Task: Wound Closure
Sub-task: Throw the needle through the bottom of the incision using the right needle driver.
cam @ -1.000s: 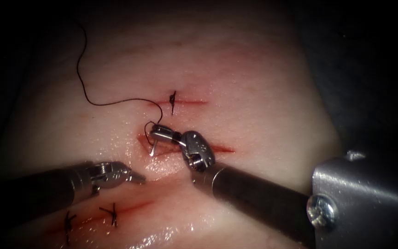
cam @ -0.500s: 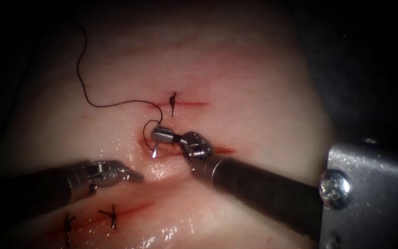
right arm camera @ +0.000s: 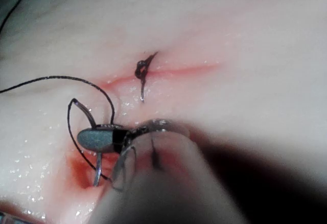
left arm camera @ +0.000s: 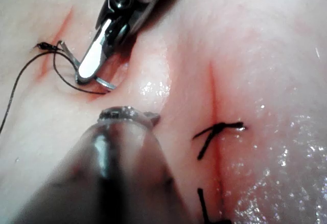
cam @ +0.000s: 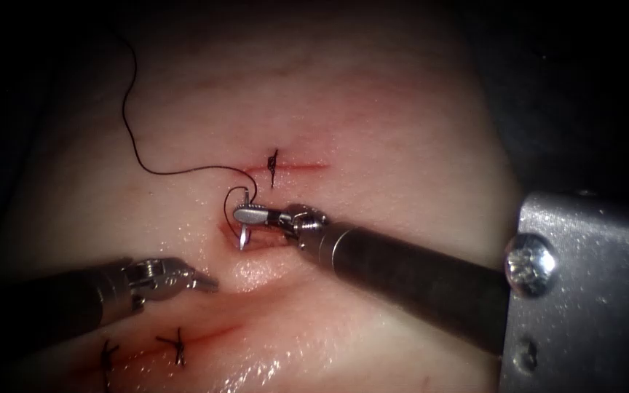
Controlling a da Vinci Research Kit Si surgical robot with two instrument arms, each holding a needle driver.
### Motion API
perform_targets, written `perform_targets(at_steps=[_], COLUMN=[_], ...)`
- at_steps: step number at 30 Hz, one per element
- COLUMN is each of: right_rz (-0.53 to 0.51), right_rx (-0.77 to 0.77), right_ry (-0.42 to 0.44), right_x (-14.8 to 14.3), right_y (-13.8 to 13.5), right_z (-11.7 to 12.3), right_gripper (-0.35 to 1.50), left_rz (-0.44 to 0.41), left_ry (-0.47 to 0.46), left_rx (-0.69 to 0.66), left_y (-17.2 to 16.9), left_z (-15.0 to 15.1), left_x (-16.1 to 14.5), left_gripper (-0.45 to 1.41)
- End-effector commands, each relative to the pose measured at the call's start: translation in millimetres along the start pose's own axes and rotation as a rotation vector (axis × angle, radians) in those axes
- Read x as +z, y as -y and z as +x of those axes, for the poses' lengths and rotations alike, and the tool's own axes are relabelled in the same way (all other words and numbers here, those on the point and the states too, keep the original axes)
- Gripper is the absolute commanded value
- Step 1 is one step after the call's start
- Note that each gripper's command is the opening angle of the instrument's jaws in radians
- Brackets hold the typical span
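My right tool [cam: 249, 214] comes in from the right, over the left end of the middle cut [cam: 267, 236] in the tissue [cam: 373, 131]. Its jaws are shut on the curved needle [cam: 243, 236] near the thread end. The needle hangs down from the jaws and its lower end meets the tissue at the cut; how deep it sits I cannot tell. Dark thread [cam: 183, 172] loops above the jaws and trails up to the left. The same grip shows in the right wrist view [right arm camera: 94, 138] and the left wrist view [left arm camera: 84, 73], needle [left arm camera: 104, 84] below the jaws. My left tool [cam: 205, 281] lies shut, holding nothing, below and left of the cut.
An upper cut [cam: 300, 164] carries one knot [cam: 274, 161]. A lower cut [cam: 205, 335] has two knotted stitches [cam: 177, 342] with cut thread ends. Red fluid lines all three cuts. The right shaft [cam: 402, 276] crosses the tissue's right side.
The right tool's wrist has rolled and flattened while its shaft rose slightly, turning the needle at the cut. The thread loop above the jaws lifted. The left tool drifted slightly down and left.
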Motion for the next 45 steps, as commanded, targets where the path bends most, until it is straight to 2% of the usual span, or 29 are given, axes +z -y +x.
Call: perform_targets(at_steps=[1, 5, 8, 18, 25, 31, 34, 35, 36, 38, 41, 45], right_rz=[0.01, 0.017, 0.031, 0.102, 0.108, 0.109, 0.107, 0.109, 0.107, 0.101, 0.095, 0.074], right_rx=[0.089, 0.246, 0.294, 0.386, 0.438, 0.462, 0.48, 0.481, 0.466, 0.393, 0.335, 0.192], right_ry=[-0.002, 0.029, 0.035, 0.05, 0.07, 0.079, 0.039, 0.015, -0.004, -0.035, -0.06, -0.111], right_x=[0.9, 1.2, 1.5, 2.7, 3.1, 3.2, 3.2, 3.2, 3.1, 2.6, 1.3, -0.3], right_y=[-0.2, 0.4, 0.8, 2.4, 3.3, 3.6, 3.7, 3.7, 3.7, 3.8, 4.1, 5.0], right_z=[0.3, -0.9, -1.6, -4.1, -5.5, -5.9, -5.1, -4.6, -4.1, -2.8, -0.9, 1.7], right_gripper=[-0.35, -0.35, -0.35, -0.35, -0.35, -0.35, -0.35, 0.24, 0.72, 0.88, 0.98, 1.19], left_rz=[-0.003, -0.002, -0.002, -0.001, -0.001, -0.001, -0.001, -0.002, -0.002, -0.005, -0.006, 0.03], left_ry=[-0.001, -0.002, -0.002, -0.002, -0.002, -0.002, -0.002, -0.002, -0.001, -0.003, -0.01, -0.076], left_rx=[0.003, 0.006, 0.006, 0.006, 0.0, 0.0, 0.0, -0.001, -0.001, -0.001, -0.003, 0.025], left_y=[0.3, 0.4, 0.5, 0.6, 0.7, 0.7, 0.7, 0.6, 0.6, 0.6, 0.7, 0.9], left_z=[0.0, -0.3, -0.3, -0.3, -0.4, -0.4, -0.4, -0.3, -0.3, -0.3, -0.2, -0.2], left_x=[1.1, 1.3, 1.4, 1.5, 1.5, 1.5, 1.5, 1.4, 1.4, 1.3, 1.1, 0.9], left_gripper=[-0.45, -0.45, -0.45, -0.45, -0.45, -0.45, -0.45, -0.45, -0.45, -0.45, -0.45, -0.42])
